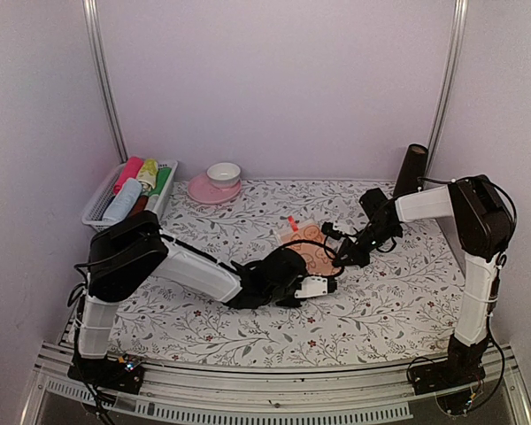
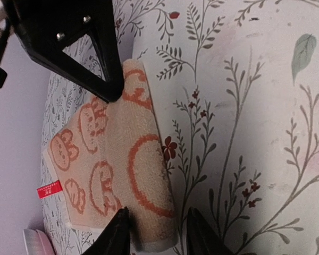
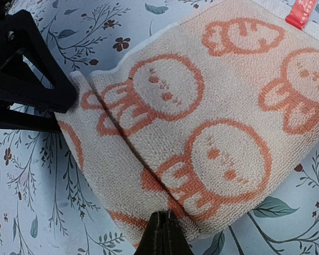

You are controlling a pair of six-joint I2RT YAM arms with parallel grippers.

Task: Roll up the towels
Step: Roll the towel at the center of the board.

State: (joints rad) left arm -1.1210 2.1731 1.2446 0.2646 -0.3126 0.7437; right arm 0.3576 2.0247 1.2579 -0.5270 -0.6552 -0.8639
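The peach towel (image 1: 317,257) lies mid-desk (image 1: 380,301) with its red tag (image 3: 302,11) at the far corner, and one side is turned over into a fold. At one end of that fold the left end effector (image 2: 158,234) is partly open and closing, a finger on either side of the cloth, so there is no firm pinch to call. At the fold's other end the right end effector (image 3: 162,234) is fully closed, tip down on the cloth.
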